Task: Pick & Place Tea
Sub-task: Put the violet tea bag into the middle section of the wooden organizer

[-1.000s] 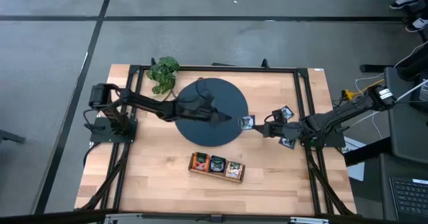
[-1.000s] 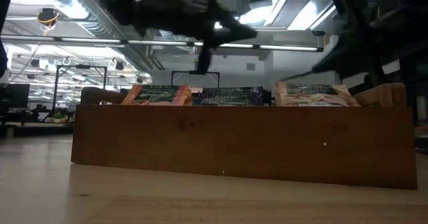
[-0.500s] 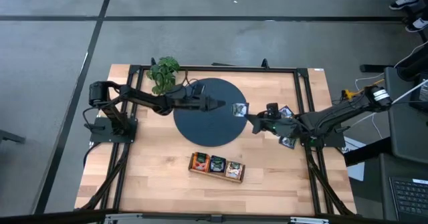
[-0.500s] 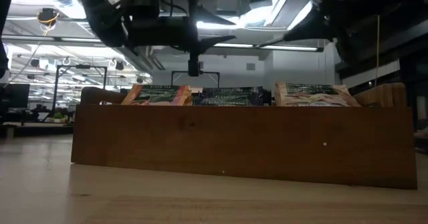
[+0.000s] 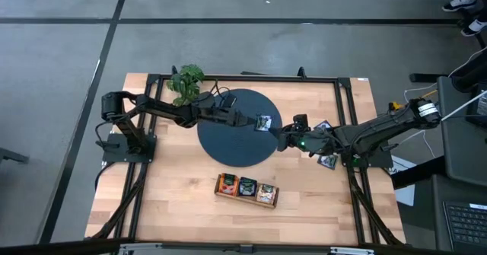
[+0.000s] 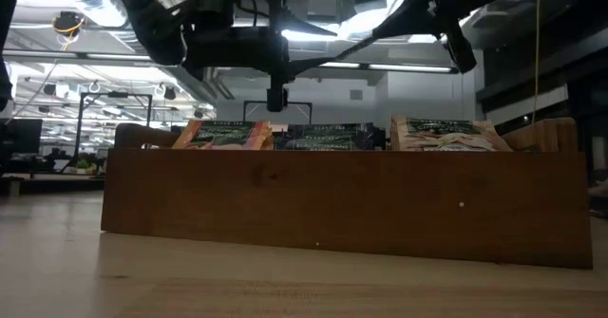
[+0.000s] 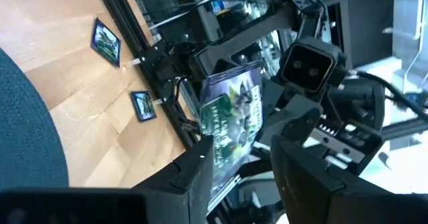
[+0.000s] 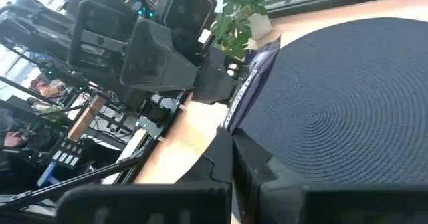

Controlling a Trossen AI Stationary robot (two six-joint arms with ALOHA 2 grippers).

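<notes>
A dark tea sachet with blue-green print (image 5: 264, 123) hangs above the right part of the round dark mat (image 5: 228, 141), with my right gripper (image 5: 277, 135) shut on it. My left gripper (image 7: 244, 134) reaches in from the table's left. It is open, and one finger stands on each side of the same sachet (image 7: 231, 107); whether they touch it I cannot tell. Two more tea sachets (image 5: 325, 127) (image 5: 328, 161) lie flat on the wood to the right of the mat. My right gripper pinches the sachet between its two fingers by the edge nearest them (image 8: 233, 120). The fingers come from the table's right, slanting a little downward. The sachet is held roughly flat, sticks out beyond the fingertips toward my left gripper, and is lifted clear of the mat.
A long brown compartment tray (image 5: 246, 187) with several sachets standing in it sits near the front edge, below the mat. A green leafy plant (image 5: 186, 82) stands at the far left of the mat. A black frame (image 5: 346, 95) rims the table.
My right gripper has risen and moved toward the table's left and far side, lifting the sachet from the mat's right rim to above the mat. My left gripper has swung toward the far edge, rolled and opened, so its fingers now flank the sachet.
</notes>
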